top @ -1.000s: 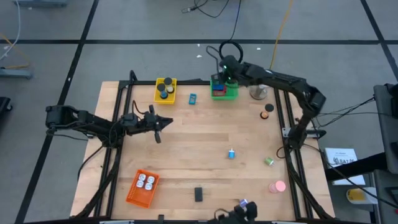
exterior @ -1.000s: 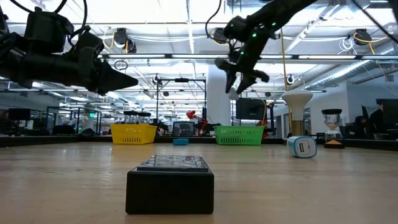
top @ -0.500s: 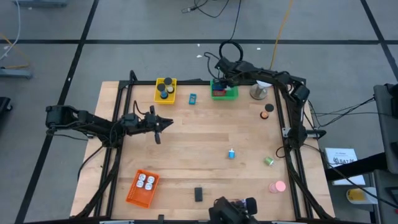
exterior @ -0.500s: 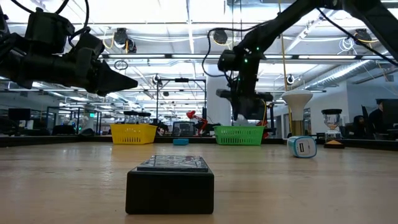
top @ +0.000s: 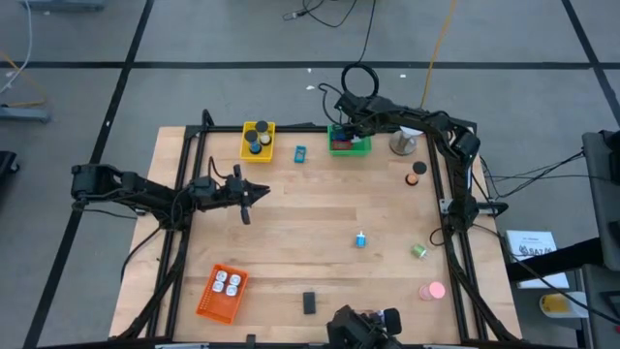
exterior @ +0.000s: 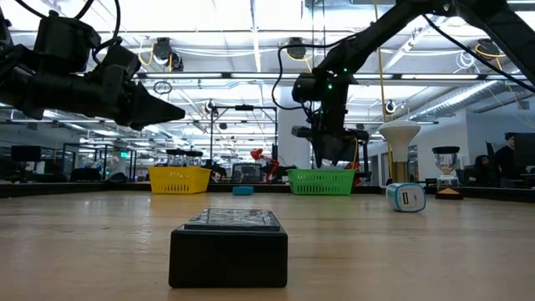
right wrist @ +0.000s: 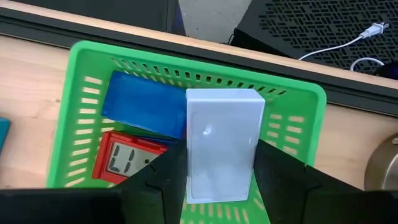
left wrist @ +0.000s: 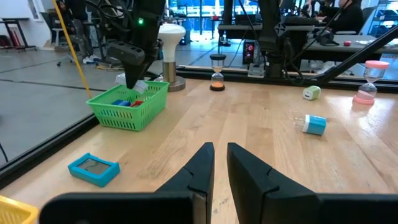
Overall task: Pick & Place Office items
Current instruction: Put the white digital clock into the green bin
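Observation:
My right gripper (right wrist: 221, 155) hangs over the green basket (right wrist: 81, 124) at the table's far edge, shut on a pale white rectangular block (right wrist: 224, 124). A blue block (right wrist: 143, 109) and a red piece with a display (right wrist: 127, 158) lie in that basket. In the high view the right gripper (top: 350, 126) stands above the green basket (top: 349, 145). My left gripper (top: 262, 191) floats shut over the table's left middle, touching nothing; the left wrist view shows its fingers close together (left wrist: 221, 155). My right gripper pinches the white block between its two fingers, one on each long side (right wrist: 198, 168). The fingers come from above, pointing down. The block hangs about level with the basket's rim (left wrist: 143, 87); whether it touches the pieces below, I cannot tell.
A yellow basket (top: 258, 141) with black discs sits left of the green one, with a cyan piece (top: 299, 153) between them. An orange basket (top: 223, 293), a black block (top: 309, 302), a blue-white piece (top: 360, 239), a green-and-white charger plug and a pink piece (top: 432, 290) lie nearer. A white funnel-shaped piece on its stand (top: 402, 142) sits at far right.
My right gripper has come down from high above the table toward the green basket, turning until its fingers point steeply down. Over the last half second it has barely moved.

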### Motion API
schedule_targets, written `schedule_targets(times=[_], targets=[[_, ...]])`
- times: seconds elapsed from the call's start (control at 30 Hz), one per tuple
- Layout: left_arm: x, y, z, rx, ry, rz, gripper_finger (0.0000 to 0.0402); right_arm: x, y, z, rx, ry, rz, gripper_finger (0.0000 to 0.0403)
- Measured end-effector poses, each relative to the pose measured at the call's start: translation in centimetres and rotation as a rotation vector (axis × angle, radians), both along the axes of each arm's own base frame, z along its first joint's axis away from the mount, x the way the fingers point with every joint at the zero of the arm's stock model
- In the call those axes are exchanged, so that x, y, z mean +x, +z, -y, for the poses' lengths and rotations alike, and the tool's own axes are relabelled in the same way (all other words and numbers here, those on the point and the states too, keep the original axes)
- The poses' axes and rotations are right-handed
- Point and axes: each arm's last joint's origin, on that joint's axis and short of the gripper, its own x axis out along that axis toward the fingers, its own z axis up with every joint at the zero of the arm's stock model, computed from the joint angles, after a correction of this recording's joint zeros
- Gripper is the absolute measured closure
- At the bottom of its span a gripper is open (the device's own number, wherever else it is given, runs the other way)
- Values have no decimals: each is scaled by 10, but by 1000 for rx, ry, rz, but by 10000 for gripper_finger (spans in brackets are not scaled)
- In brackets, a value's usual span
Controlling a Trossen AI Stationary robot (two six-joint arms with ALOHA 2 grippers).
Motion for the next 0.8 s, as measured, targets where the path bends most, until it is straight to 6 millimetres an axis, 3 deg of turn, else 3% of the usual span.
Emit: schedule_targets(times=[0.43, 0.8], targets=[[0, -1, 0, -5, 1, -5, 353, -9, -22, -1, 22, 0, -20, 241], [0, -1, 0, -7, 2, -4, 353, -9, -23, 0, 10, 17, -23, 230]])
